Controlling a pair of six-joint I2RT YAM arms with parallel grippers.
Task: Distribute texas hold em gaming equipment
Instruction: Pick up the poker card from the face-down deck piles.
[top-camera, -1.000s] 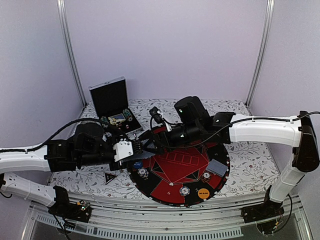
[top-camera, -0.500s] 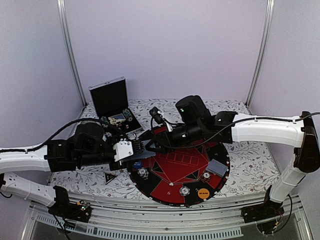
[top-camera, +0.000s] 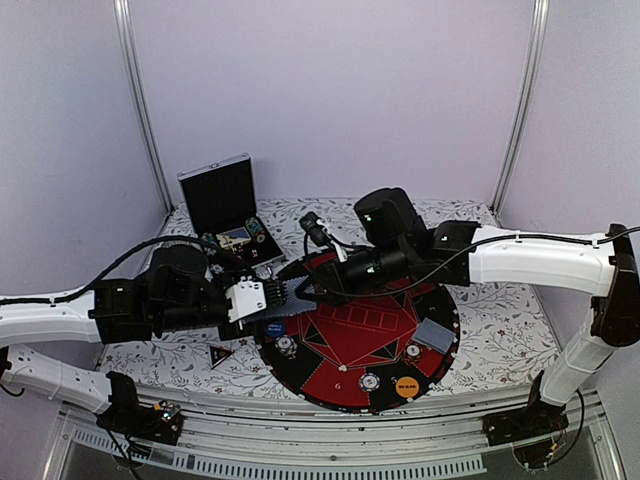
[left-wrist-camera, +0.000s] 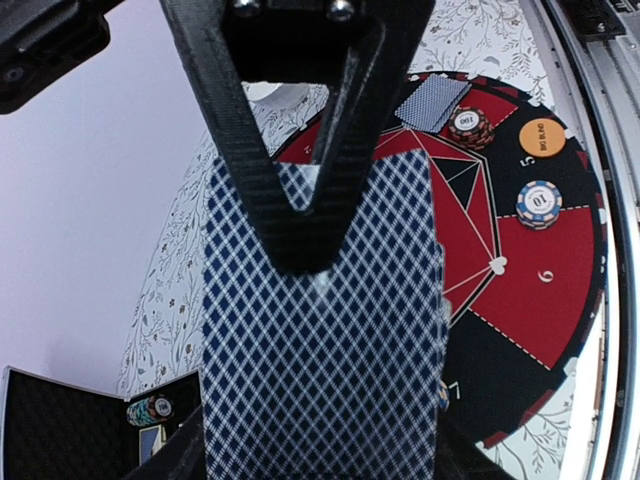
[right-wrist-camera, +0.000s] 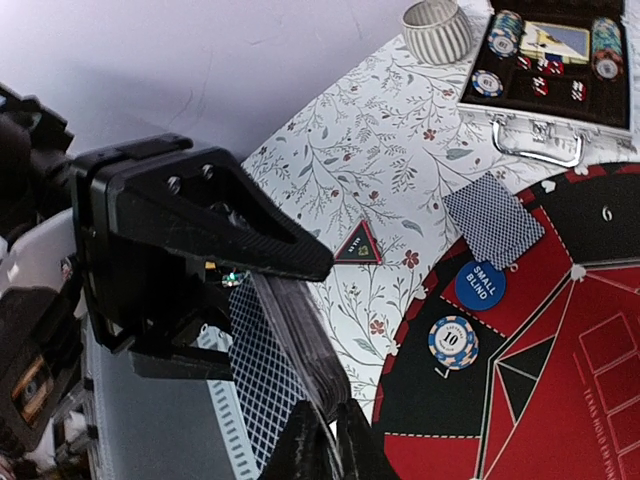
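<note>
- The deck of cards (left-wrist-camera: 320, 360) was held in the air over the far-left edge of the mat (top-camera: 350, 372), back upward, between the two arms.
- The left gripper (top-camera: 272, 299) was clamped on the deck from the sides, its fingers flanking the stack in its own wrist view.
- The right gripper (right-wrist-camera: 322, 440) had its jaws drawn together on the deck's free edge, one finger lying across the top back. We could not tell whether it pinched one card or several.
- Two dealt cards already lay face down on the mat: one (right-wrist-camera: 493, 221) beside the blue small blind button (right-wrist-camera: 480, 285), the other (top-camera: 432, 334) on the mat's right side.
- A striped chip (right-wrist-camera: 453, 341) sat just below the blue button, and the orange big blind button (left-wrist-camera: 541, 139) lay at the near rim.
- The black triangular marker (right-wrist-camera: 358, 244) rested on the tablecloth off the mat, and the open case (top-camera: 220, 195) stood at the far left.
- We judged the main risk to be a pinch that bit too deep, so that extra cards would come away together.
- A hard pull against the left clamp could buckle the card or drag the whole deck loose, and falling cards could knock the chips below.
</note>
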